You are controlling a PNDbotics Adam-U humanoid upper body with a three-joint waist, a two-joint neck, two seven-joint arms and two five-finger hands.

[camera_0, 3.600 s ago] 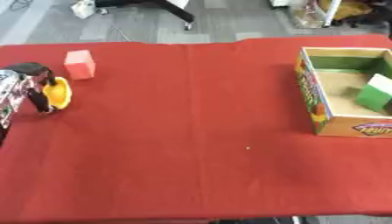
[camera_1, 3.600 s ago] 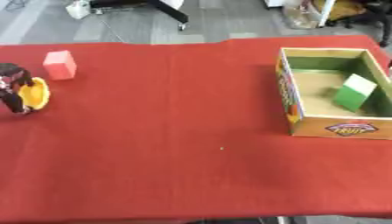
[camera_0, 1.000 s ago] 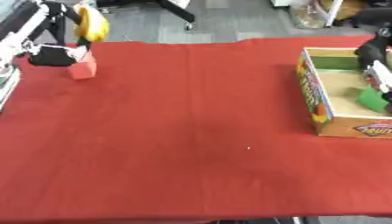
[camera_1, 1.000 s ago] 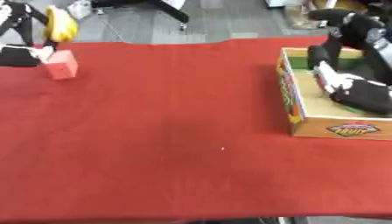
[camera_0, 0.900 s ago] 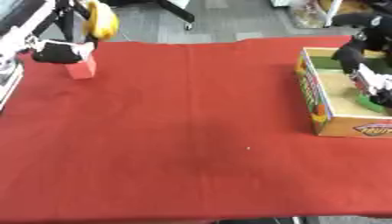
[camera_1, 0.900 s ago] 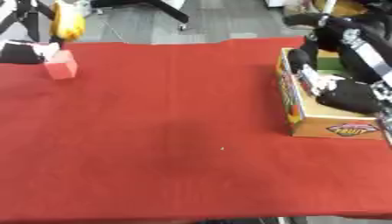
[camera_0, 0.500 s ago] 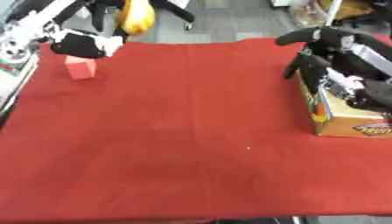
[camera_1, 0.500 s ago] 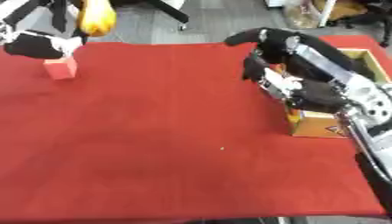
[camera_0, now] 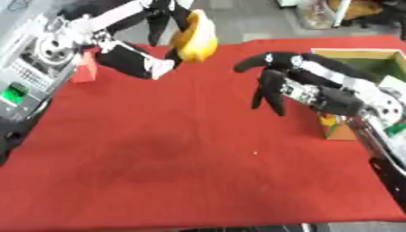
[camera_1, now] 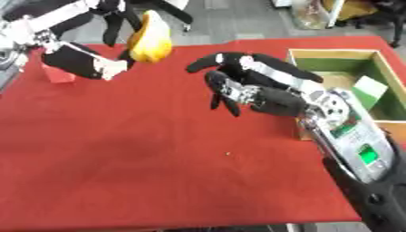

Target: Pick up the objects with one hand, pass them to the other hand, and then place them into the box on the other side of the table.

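Above the table (camera_0: 158, 149), my left robot hand (camera_0: 162, 18) clasped the yellow object (camera_0: 194, 38); right robot hand (camera_0: 289, 84) hung spread alongside. For a clean handover, I judged bringing them together slowly best.

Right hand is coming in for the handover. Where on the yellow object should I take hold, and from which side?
Take the yellow object by its right, rounded side, coming from its right and slightly below. The left hand holds its left part from the left, so the right bulge facing the open right hand is probably the only free surface.
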